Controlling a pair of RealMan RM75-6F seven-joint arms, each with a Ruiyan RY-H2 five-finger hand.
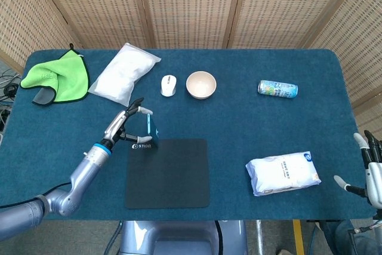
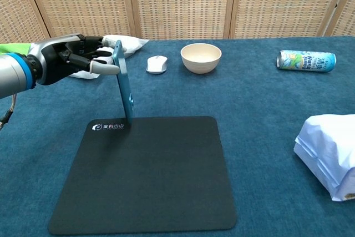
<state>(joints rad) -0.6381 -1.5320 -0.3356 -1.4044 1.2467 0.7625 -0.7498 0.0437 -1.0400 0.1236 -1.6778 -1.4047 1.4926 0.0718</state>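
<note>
My left hand (image 1: 127,125) (image 2: 72,58) pinches the top of a thin blue flat piece (image 2: 124,84) (image 1: 149,126). The piece stands nearly upright, tilted slightly, with its lower end on the far left corner of a black mouse pad (image 1: 168,172) (image 2: 147,173), beside the pad's white logo. My right hand (image 1: 370,171) hangs at the table's right edge, fingers apart and holding nothing, close to a white tissue pack (image 1: 283,172) (image 2: 330,151). The chest view does not show the right hand.
Behind the pad lie a white mouse (image 1: 169,85) (image 2: 157,64) and a cream bowl (image 1: 200,84) (image 2: 201,58). A can (image 1: 277,89) (image 2: 307,60) lies on its side at far right. A white bag (image 1: 124,73) and a green cloth (image 1: 57,76) sit far left.
</note>
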